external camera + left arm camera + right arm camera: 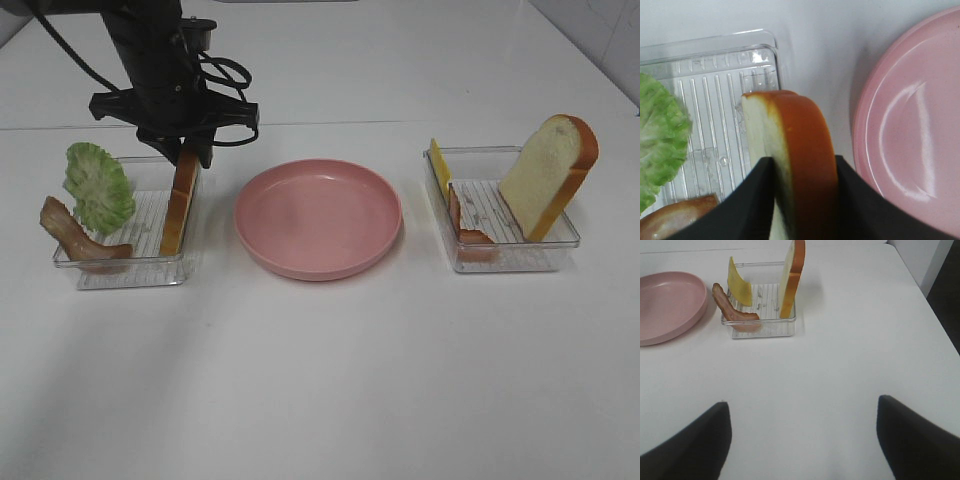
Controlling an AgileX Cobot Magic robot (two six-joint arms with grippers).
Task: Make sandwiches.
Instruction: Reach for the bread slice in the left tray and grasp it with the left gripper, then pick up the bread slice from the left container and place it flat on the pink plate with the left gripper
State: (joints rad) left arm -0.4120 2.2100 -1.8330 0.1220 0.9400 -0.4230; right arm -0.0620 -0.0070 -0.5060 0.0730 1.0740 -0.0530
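My left gripper (190, 150) is shut on the top edge of a white bread slice with orange-brown crust (180, 205). The slice stands on edge at the right side of the left clear tray (130, 270). The left wrist view shows the slice (805, 135) pinched between the black fingers (747, 200). A green lettuce leaf (98, 185) and a bacon strip (75, 235) sit in the same tray. The right tray (515, 262) holds a cheese slice (438, 160), a bacon strip (468, 228) and a second bread slice (550, 175). My right gripper (802, 405) is open and empty over bare table, short of that tray.
An empty pink plate (318, 215) sits between the two trays, close to the right of the held slice; it also shows in the left wrist view (910, 125) and the right wrist view (670, 305). The white table's right edge (920, 290) lies beyond the right tray.
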